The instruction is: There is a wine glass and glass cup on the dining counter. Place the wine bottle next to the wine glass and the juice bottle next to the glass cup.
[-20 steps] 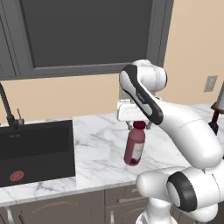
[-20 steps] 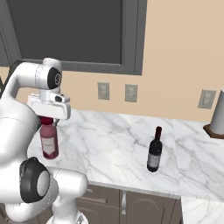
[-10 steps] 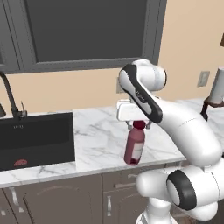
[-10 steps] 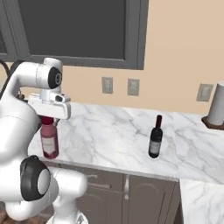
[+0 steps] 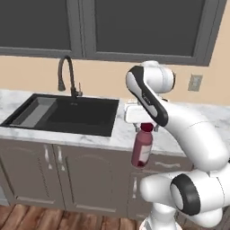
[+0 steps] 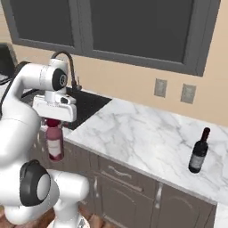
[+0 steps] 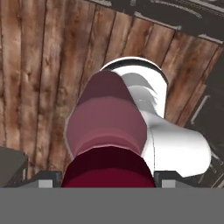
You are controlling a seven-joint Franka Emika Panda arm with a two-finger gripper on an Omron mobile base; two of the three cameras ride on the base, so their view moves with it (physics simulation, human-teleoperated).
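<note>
The juice bottle [image 5: 142, 150] hangs upright in the air, in front of the table [image 5: 117, 137] edge and to the right of the sink [image 5: 67, 114], over the wooden floor [image 7: 39, 65]. The tool [image 5: 145, 129] pinches it at the dark red cap. It looks stiff, smooth and probably rather heavy, so such a high hold may let it swing. The wine bottle [image 6: 198, 150] stands far right of the sink, on the table; its slim body seems the best place to take it.

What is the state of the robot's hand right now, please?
Hand: closed on the cap end of the juice bottle, which hangs upright below it.
</note>
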